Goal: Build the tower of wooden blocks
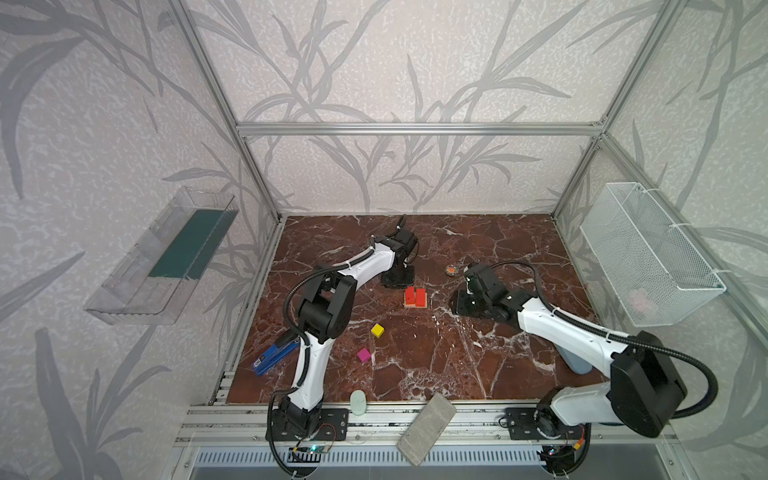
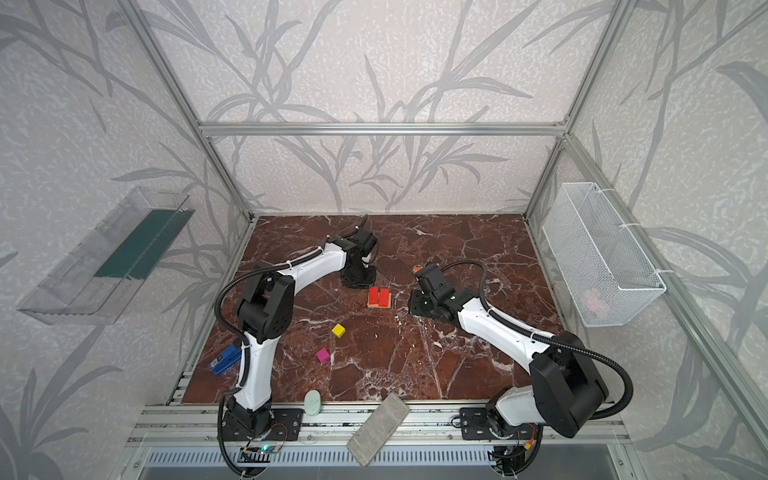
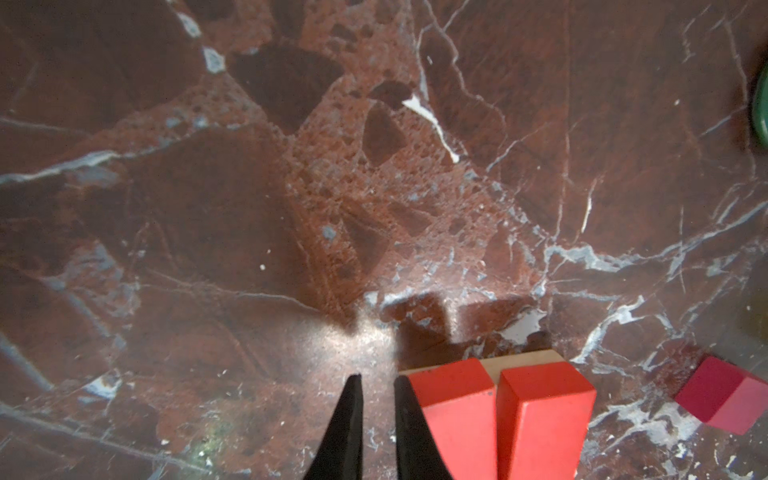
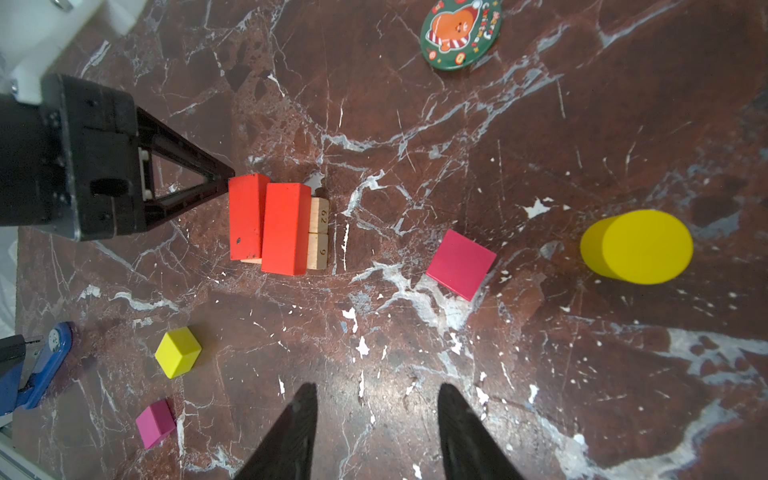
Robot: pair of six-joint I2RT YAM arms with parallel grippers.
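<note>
2 red blocks | just beside left fingers | maybe touching

The marble table bears tan bars, yellow cube, two magenta cubes, yellow cylinder, blue stapler and green badge

Soft, even light is filling the scene in both top views, where the frame posts are leaning outward toward the picture corners. In the left wrist view a glare patch is shining on the marble tabletop, the red blocks are casting dark shadows, and the green badge is blurring at the edge.
</note>
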